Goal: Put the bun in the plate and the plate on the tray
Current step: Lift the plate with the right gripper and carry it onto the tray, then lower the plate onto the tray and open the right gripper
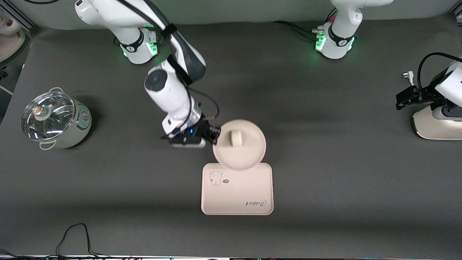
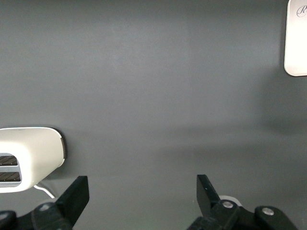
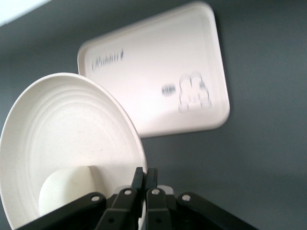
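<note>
Two white Franka arms stand at a dark grey table. The right gripper [image 1: 216, 134] has its fingers pinched tight on the rim of the round, plain cream-white plate [image 1: 249, 153], holding it at the edge toward the right arm's end of the table. The small, off-white, rounded bun [image 1: 236, 138] sits in the plate. The plate's nearer edge overlaps the farther edge of the cream-pink rectangular tray [image 1: 238, 196], which lies flat on the table with its cartoon animal and "Rabbit" script showing. The left gripper [image 2: 143, 194] waits with its fingers spread wide and nothing between them, over the white toaster [image 1: 435, 126] at the left arm's end. A pale green pot [image 1: 57, 121] with a glass lid stands at the right arm's end.
</note>
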Controlling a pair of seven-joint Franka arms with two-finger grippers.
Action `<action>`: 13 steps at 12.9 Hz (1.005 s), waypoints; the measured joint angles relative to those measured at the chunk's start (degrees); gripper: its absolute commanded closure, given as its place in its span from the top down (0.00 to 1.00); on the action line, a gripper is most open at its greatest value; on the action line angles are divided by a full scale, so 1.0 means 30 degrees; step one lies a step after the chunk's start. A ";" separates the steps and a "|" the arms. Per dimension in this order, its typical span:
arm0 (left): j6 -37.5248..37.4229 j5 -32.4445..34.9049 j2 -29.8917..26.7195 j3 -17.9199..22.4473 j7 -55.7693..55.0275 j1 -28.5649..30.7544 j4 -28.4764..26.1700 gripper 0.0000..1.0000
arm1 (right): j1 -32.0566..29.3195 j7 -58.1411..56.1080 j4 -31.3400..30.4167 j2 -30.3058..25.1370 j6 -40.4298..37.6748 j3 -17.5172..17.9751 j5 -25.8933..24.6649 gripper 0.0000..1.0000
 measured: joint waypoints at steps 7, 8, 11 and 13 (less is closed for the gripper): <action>0.0007 -0.0150 0.0001 0.0000 -0.0028 0.0000 -0.0049 1.00 | -0.1444 -0.0032 0.9808 0.6836 -0.2719 -0.0008 0.0014 0.00; 0.0008 -0.0154 0.0000 0.0001 -0.0030 0.0001 -0.0048 1.00 | -0.1455 -0.0032 1.0183 0.7374 -0.2686 -0.0006 0.0014 0.00; 0.0017 -0.0160 0.0001 0.0001 -0.0039 0.0001 -0.0049 1.00 | -0.1453 -0.0033 1.0448 0.8695 -0.1323 -0.0006 0.0014 0.00; 0.0018 -0.0165 0.0001 0.0001 -0.0048 0.0001 -0.0050 1.00 | -0.1454 -0.0032 1.0467 0.9679 0.0038 -0.0006 0.0014 0.00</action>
